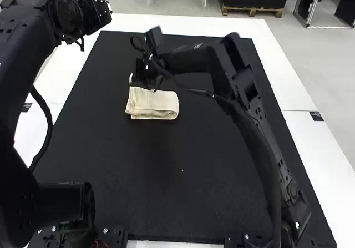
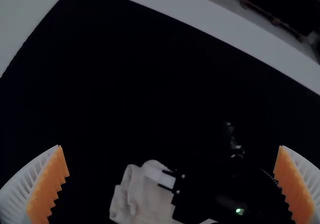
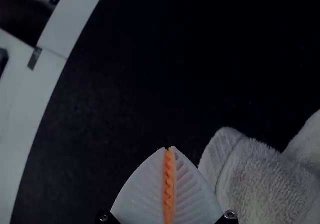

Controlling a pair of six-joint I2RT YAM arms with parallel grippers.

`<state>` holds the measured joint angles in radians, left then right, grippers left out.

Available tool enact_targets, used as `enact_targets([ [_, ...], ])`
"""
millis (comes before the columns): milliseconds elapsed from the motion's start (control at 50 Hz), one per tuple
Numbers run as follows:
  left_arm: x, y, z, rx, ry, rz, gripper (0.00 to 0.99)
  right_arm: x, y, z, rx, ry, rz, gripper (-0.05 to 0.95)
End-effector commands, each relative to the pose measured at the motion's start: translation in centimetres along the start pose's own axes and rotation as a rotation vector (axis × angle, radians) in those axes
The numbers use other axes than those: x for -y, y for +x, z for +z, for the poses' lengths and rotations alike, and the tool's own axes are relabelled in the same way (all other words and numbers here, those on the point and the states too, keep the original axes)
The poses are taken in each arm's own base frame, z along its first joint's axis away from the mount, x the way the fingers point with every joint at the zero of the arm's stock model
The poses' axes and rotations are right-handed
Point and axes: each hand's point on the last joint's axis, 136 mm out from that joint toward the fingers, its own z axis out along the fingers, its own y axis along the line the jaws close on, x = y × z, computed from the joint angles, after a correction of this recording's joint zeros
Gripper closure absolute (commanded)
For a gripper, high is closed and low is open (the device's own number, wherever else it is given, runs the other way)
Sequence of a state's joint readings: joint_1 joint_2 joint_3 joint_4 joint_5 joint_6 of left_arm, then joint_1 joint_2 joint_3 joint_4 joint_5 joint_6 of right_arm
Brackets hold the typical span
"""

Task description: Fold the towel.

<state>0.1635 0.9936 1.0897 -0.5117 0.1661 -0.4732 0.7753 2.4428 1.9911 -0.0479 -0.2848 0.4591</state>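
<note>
The cream towel (image 1: 152, 104) lies folded in layers into a small rectangle on the black mat, its rounded fold facing the high view's right. My right gripper (image 1: 131, 79) is at the towel's far left corner. In the right wrist view my right gripper (image 3: 169, 149) is shut, its pads together with no cloth seen between them, and the towel (image 3: 265, 181) lies beside it. My left gripper (image 1: 108, 6) is above the far left table edge, away from the towel. In the left wrist view my left gripper (image 2: 170, 156) stands wide open, with the towel (image 2: 145, 196) farther off.
The black mat (image 1: 161, 176) covers most of the white table (image 1: 283, 87). My right arm reaches across the mat's right half and over its middle to the towel. My left arm runs along the left side.
</note>
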Motion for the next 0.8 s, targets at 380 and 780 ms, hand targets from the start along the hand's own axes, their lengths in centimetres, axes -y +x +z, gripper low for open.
enact_targets([
  [380,0.9,-1.7,-1.6,0.064,0.029,0.003,0.025,4.0,-12.2,-11.3,0.254,0.075,0.017,0.92],
  [780,0.9,-2.4,-2.0,0.091,0.031,0.006,0.025,9.1,-15.7,-19.6,0.37,0.203,0.039,0.93],
])
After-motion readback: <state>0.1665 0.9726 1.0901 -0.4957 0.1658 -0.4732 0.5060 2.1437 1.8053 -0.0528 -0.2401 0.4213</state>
